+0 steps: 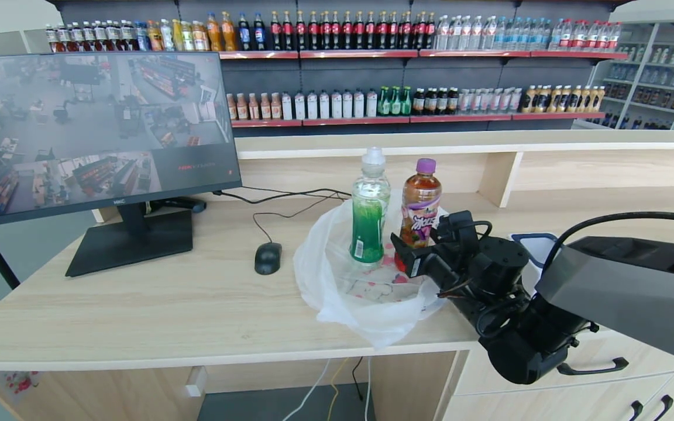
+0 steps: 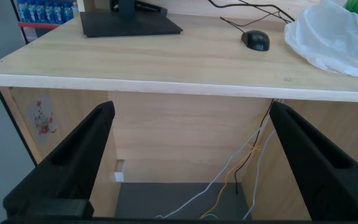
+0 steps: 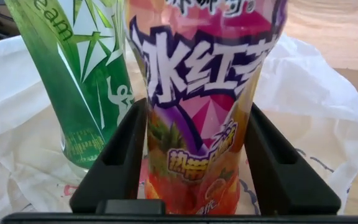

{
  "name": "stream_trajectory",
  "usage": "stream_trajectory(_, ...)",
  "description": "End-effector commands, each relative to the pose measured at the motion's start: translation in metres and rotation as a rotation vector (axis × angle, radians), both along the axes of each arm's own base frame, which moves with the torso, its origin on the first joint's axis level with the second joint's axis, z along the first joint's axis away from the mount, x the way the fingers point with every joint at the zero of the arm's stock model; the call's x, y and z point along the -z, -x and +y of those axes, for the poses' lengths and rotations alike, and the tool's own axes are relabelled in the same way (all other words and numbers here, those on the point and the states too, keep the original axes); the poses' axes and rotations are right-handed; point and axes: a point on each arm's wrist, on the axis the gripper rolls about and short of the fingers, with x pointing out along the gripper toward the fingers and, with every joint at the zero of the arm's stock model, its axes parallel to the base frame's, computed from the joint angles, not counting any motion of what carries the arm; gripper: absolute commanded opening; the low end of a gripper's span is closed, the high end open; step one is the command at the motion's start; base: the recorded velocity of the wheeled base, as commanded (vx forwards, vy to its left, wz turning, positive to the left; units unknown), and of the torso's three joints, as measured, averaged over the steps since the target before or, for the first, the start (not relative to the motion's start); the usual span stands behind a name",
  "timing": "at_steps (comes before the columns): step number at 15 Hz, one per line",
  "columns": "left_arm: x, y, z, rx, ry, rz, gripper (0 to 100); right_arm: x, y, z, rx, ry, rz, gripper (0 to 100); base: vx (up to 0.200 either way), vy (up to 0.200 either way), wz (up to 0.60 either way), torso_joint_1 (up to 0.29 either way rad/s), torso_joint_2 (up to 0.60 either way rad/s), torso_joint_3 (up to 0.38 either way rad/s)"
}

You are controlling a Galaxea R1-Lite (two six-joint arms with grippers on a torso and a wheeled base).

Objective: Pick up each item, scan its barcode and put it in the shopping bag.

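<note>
A white plastic shopping bag [image 1: 325, 275] lies open on the wooden counter. Two bottles stand upright in it, side by side: a green-labelled bottle [image 1: 367, 216] with a white cap and a purple-capped drink bottle [image 1: 420, 202]. My right gripper [image 1: 422, 237] is opening around the lower part of the purple-capped bottle [image 3: 197, 74], one finger [image 3: 126, 149] on each side. The green-labelled bottle [image 3: 86, 81] stands right beside it on the bag [image 3: 328, 106]. My left gripper [image 2: 191, 112] hangs open, holding nothing, in front of the counter, facing its front edge and the open space below.
A monitor [image 1: 97, 128] on a black stand occupies the counter's left, with a mouse [image 1: 267, 257] and its cable between it and the bag. A blue-rimmed white object [image 1: 533, 242] lies right of the bag. A raised ledge [image 1: 471, 143] backs the counter, with drink shelves beyond.
</note>
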Motion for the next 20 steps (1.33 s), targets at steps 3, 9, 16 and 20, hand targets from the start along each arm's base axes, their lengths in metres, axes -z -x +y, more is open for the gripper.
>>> stream_trajectory(3,0.000,0.000,0.000,0.000,-0.001,0.000,100,-0.004,0.010,0.003,-0.016,-0.005,0.006,100,0.000,0.000,0.00,0.000,0.00,0.000)
stream_trajectory(9,0.000,0.000,0.000,0.000,-0.003,0.000,100,-0.034,0.034,-0.008,-0.020,-0.031,-0.017,100,0.000,0.000,0.00,0.000,0.00,0.000)
stream_trajectory(16,0.000,0.000,0.000,0.000,-0.001,0.000,100,-0.061,0.065,-0.002,-0.075,-0.058,-0.056,100,-0.057,0.000,0.00,0.001,0.00,0.001)
stream_trajectory(20,0.000,0.000,0.000,0.000,-0.003,0.000,100,-0.064,0.066,-0.002,-0.076,-0.063,-0.064,100,-0.150,0.000,0.00,0.005,0.00,-0.001)
